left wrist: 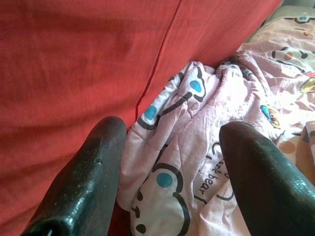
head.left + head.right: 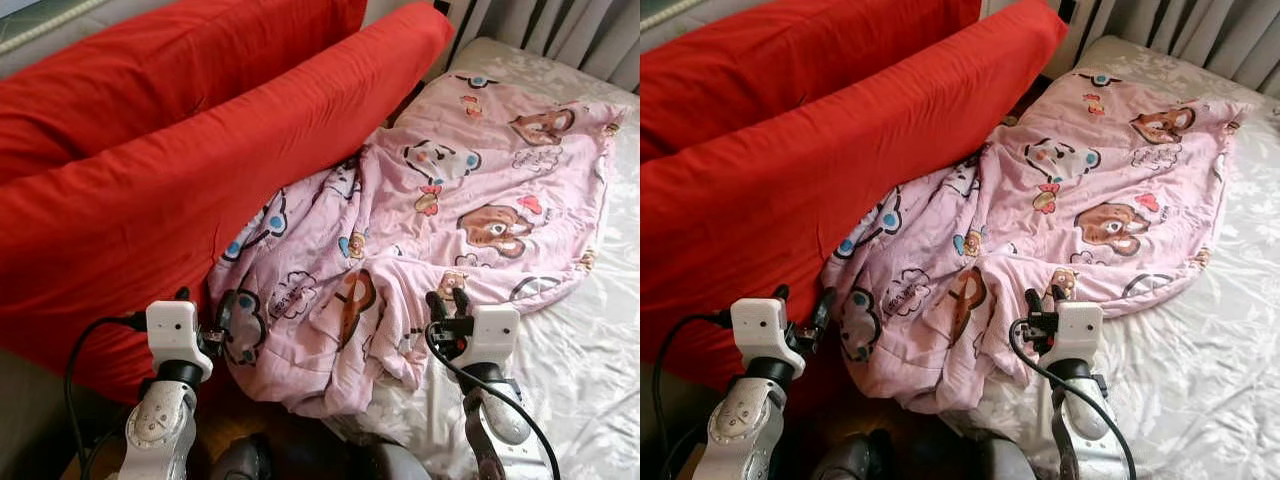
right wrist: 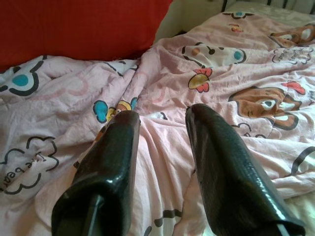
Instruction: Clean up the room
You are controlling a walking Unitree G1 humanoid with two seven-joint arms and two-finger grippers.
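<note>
You had a pink blanket (image 2: 440, 220) with cartoon bears and cats lying crumpled across the bed (image 2: 590, 350), spread fairly flat toward the head end by the grey curtain (image 2: 560, 30) and bunched into folds at the near edge, where a lump of it hung over the bed's side. Its left edge was pressed up against two big red cushions (image 2: 200, 170) that ran along the bed's left side, one stacked behind the other. The bed's white satin sheet showed bare along the right edge and at the near right corner. Your left gripper (image 2: 198, 318) sat low at the near left, fingers (image 1: 88, 182) spread apart with nothing between them, pointing at the seam where the blanket met the front cushion; the blanket's crumpled edge lay just past the fingertips, not touching as far as I could tell. Your right gripper (image 2: 447, 303) hovered over the near bunched folds, right of the overhanging lump, fingers (image 3: 221, 167) also parted and holding nothing, just above the fabric. Black cables looped off both wrists. The floor below the bed's near edge was dark.
</note>
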